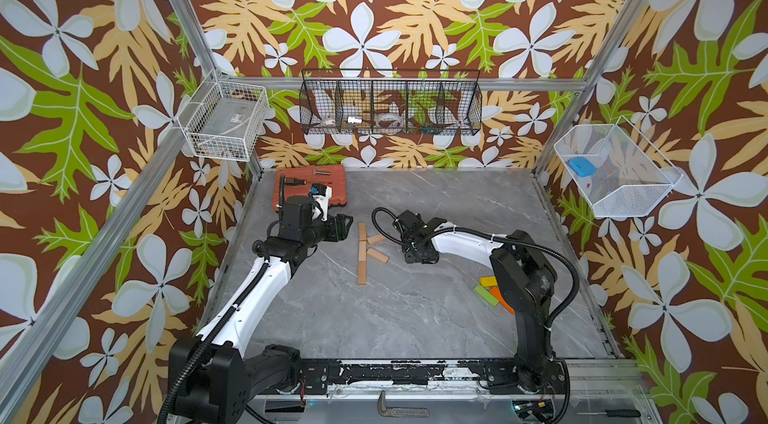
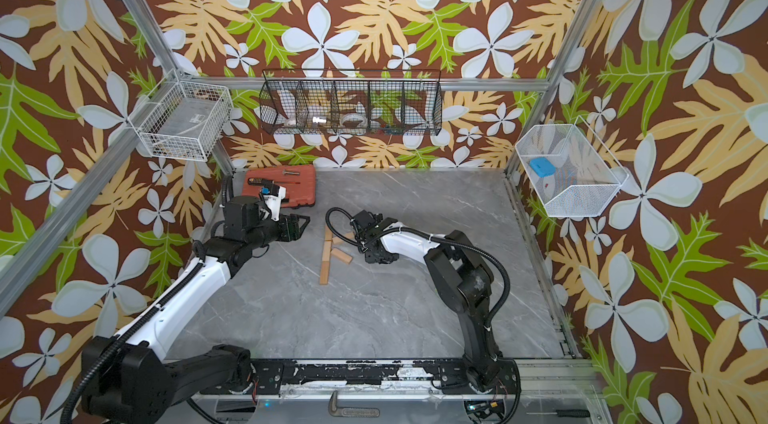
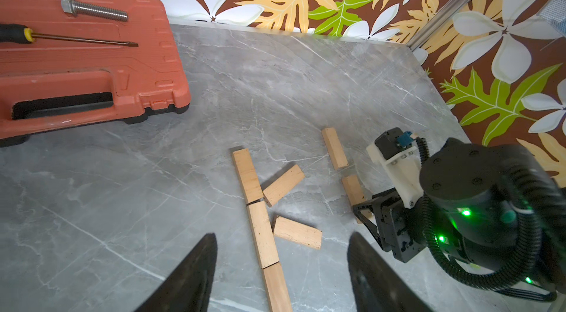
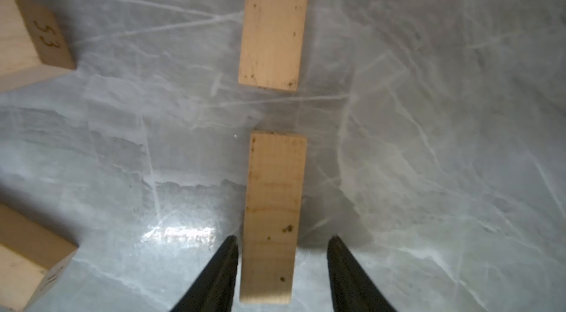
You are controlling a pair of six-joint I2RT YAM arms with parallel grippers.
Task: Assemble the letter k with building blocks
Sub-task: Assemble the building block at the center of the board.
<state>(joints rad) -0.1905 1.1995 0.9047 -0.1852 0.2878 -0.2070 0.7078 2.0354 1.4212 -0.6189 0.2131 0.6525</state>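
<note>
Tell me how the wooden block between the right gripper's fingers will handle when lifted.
The wooden block looks rigid, so it shouldn't bend. Flat-sided and lying flat, it's unlikely to roll. Smooth faces might slip slightly.

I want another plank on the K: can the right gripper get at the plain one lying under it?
Probably yes: the right gripper straddles that plank, a finger on either side, jaws open, and the neighbouring plank lies clear beyond its end.
</note>
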